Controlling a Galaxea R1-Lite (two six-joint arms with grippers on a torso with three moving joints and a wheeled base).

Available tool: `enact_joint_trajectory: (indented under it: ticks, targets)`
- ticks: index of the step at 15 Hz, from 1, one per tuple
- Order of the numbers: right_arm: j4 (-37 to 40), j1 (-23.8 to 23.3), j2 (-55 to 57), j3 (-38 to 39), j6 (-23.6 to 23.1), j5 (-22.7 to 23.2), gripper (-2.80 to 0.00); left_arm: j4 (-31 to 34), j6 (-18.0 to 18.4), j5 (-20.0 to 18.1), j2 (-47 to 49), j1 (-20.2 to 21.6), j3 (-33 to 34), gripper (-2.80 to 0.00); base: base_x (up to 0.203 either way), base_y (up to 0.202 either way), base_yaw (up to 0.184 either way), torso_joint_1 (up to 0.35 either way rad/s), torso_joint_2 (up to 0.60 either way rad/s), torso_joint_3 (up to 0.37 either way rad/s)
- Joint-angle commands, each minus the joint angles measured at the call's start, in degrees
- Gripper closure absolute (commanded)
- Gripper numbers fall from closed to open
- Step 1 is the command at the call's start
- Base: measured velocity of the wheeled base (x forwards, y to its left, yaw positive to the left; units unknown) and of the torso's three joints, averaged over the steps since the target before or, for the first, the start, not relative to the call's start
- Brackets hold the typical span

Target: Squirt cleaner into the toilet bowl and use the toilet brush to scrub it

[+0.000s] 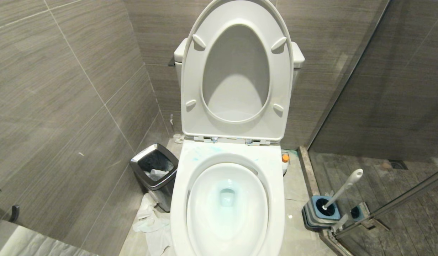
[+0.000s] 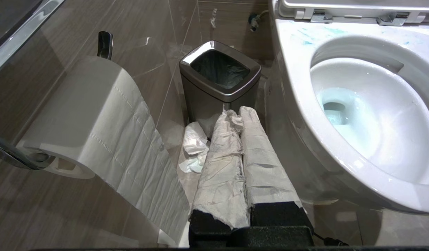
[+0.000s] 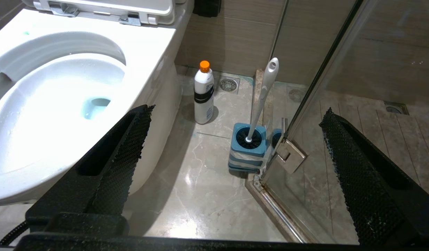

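The toilet bowl (image 1: 227, 202) stands in front of me with seat and lid raised; its water is tinted turquoise and blue smears mark the rim. The cleaner (image 3: 204, 94), a whitish bottle with an orange cap, stands upright on the floor to the right of the toilet, and only its cap (image 1: 285, 158) and part of its body show in the head view. The toilet brush (image 3: 265, 90) leans in its blue-and-grey holder (image 3: 247, 150) by the glass door. My right gripper (image 3: 238, 111) hangs open above the floor, short of both. My left gripper (image 2: 237, 113), its fingers wrapped in white paper, is shut and empty beside the bowl.
A steel-rimmed bin (image 2: 219, 75) stands left of the toilet, with crumpled tissue (image 2: 193, 146) on the floor before it. A paper roll (image 2: 89, 115) hangs on the left wall. A glass shower door (image 3: 305, 115) with a metal hinge and floor rail bounds the right side.
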Motion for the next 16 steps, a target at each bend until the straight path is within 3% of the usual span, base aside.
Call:
enact_joint_trajectory:
  ticks: [1,16]
  targets:
    - [-0.05,0.00,-0.01,0.62,-0.02,0.00,-2.80,-0.02,-0.04,0.02,0.05,0.00,0.35,0.00,0.000,0.000,0.000,0.000,0.00,0.000]
    - [-0.05,0.00,-0.01,0.62,-0.02,0.00,-2.80,-0.02,-0.04,0.02,0.05,0.00,0.35,0.00,0.000,0.000,0.000,0.000,0.00,0.000]
